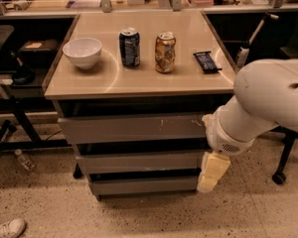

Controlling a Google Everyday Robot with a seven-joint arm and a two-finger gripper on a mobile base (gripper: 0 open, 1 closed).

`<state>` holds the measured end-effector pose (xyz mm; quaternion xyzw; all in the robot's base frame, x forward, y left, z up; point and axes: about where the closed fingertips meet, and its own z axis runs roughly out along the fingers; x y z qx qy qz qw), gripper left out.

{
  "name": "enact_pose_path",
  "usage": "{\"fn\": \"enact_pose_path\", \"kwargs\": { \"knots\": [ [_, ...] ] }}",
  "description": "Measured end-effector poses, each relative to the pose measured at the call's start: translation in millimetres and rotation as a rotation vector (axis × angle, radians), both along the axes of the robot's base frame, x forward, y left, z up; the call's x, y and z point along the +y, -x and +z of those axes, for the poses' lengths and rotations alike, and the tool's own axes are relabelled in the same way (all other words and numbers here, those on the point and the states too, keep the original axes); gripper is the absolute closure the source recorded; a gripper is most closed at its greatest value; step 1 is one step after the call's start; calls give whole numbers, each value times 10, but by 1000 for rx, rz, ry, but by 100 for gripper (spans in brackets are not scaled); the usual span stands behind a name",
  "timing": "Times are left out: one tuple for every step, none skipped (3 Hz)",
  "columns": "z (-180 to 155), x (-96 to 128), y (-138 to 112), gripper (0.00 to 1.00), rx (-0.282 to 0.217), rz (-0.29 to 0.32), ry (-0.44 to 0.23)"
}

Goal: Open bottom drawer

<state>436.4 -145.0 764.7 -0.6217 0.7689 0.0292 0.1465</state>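
A grey cabinet with three stacked drawers stands under a beige table top (144, 83). The bottom drawer (141, 186) is the lowest and narrowest grey front, plain and without a handle, set just above the floor and closed. The middle front (139, 161) and the top front (131, 128) with white scratch marks sit above it. My gripper (211, 171) hangs from the white arm (268, 103) at the right end of the bottom drawer front, close to its right edge.
On the table top stand a white bowl (82, 52), a blue can (129, 46), a gold can (165, 52) and a dark snack bar (206, 61). A bottle (24, 159) and a white shoe (7, 228) lie on the floor at left. A chair wheel (279, 177) is at right.
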Motion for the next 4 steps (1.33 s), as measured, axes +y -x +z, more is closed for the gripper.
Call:
{"fn": "enact_pose_path", "kwargs": {
  "knots": [
    [-611, 232, 9, 0, 50, 0, -51],
    [-1182, 448, -38, 0, 79, 7, -84],
    [-1650, 598, -6, 0, 111, 7, -107],
    [-1651, 598, -6, 0, 111, 7, -108]
  ]
}}
